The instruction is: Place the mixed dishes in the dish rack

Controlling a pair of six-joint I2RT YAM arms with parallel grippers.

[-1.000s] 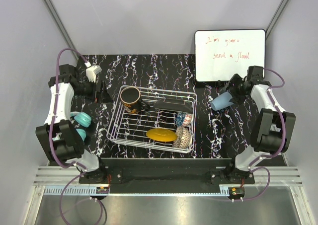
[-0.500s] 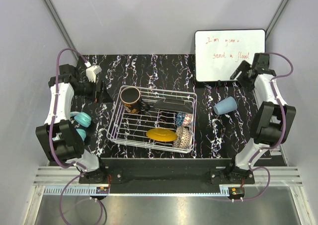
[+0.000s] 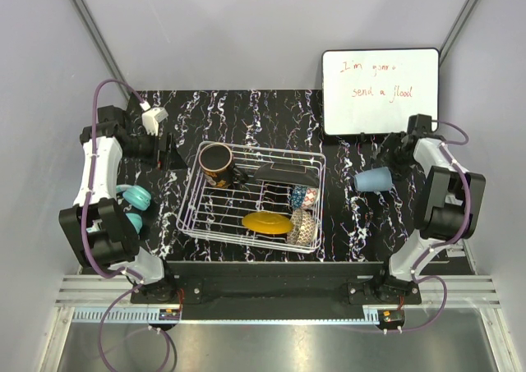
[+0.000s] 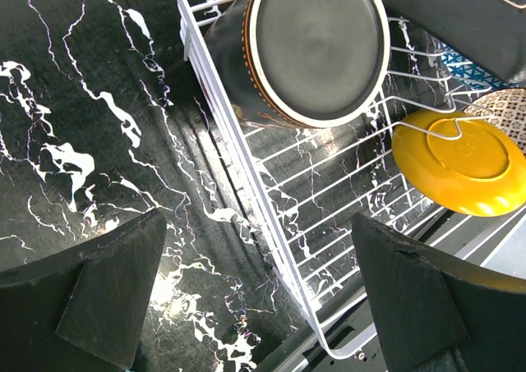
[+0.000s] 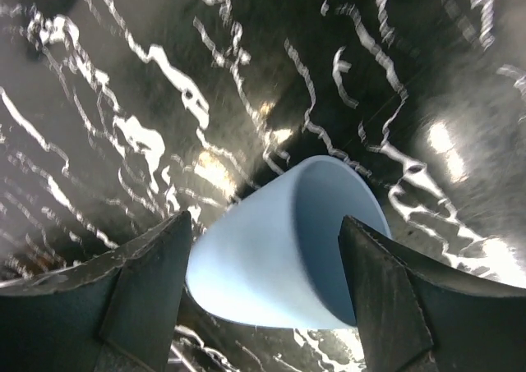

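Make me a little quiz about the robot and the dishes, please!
1. True or false: the light blue cup is inside the dish rack.
2. What colour is the plate in the rack? A red, B yellow, C green.
3. Fill in: the cup lies between the fingers of the ___ claw.

Key: 1 false, it lies on its side outside the rack. 2 B. 3 right claw.

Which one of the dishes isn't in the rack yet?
The light blue cup, lying on its side on the black marbled table right of the dish rack. The dark mug, yellow plate and patterned bowls all sit inside it.
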